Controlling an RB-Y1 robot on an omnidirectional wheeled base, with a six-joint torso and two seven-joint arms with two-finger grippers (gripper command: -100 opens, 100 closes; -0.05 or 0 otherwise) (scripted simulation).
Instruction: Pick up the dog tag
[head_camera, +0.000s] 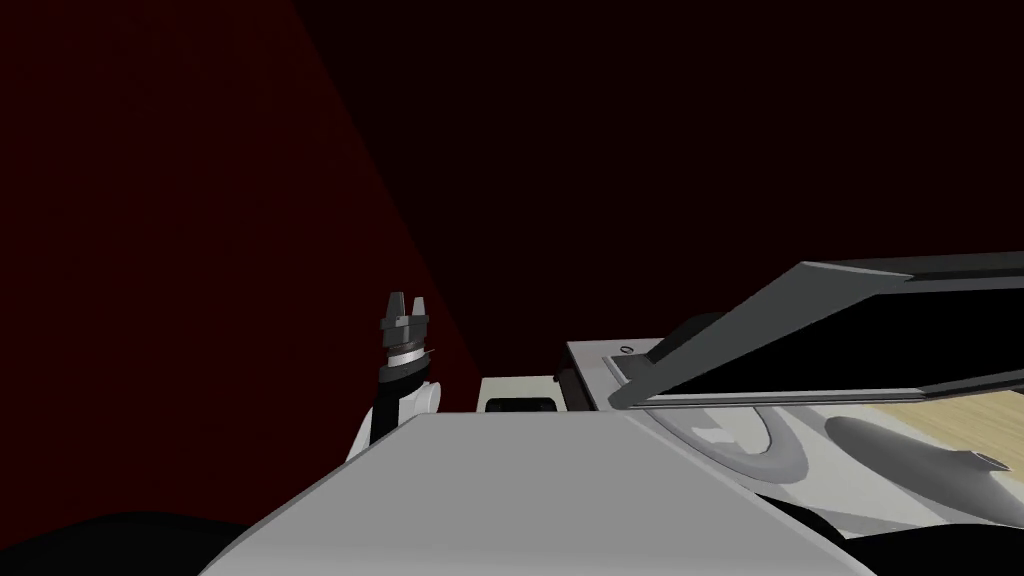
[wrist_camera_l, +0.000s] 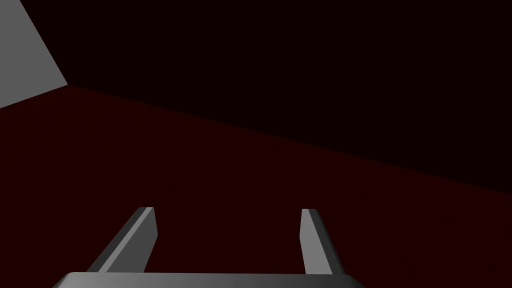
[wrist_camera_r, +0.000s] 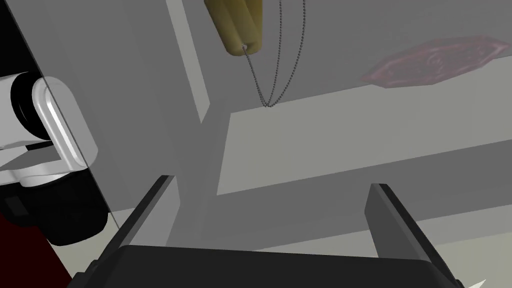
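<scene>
The dog tag (wrist_camera_r: 240, 25) is an olive-yellow, rounded tab with a thin ball chain (wrist_camera_r: 274, 70) looped from its end. It lies on a grey surface (wrist_camera_r: 350, 150) crossed by paler bands. My right gripper (wrist_camera_r: 270, 205) hangs open over that surface, short of the tag and chain, with nothing between its fingers (wrist_camera_r: 156, 207). The tag's far end is cut off by the picture's edge. My left gripper (head_camera: 405, 303) stands upright at my left side, away from the tag; in its own wrist view this left gripper (wrist_camera_l: 227, 225) is open and empty before a dark red wall.
A dull pink, long patch (wrist_camera_r: 435, 62) with pointed ends lies on the grey surface beside the chain. In the head view a dark slanted slab (head_camera: 850, 320) juts over grey forms and a strip of pale wooden floor (head_camera: 970, 420) at the right. A dark red wall (head_camera: 200, 250) stands ahead.
</scene>
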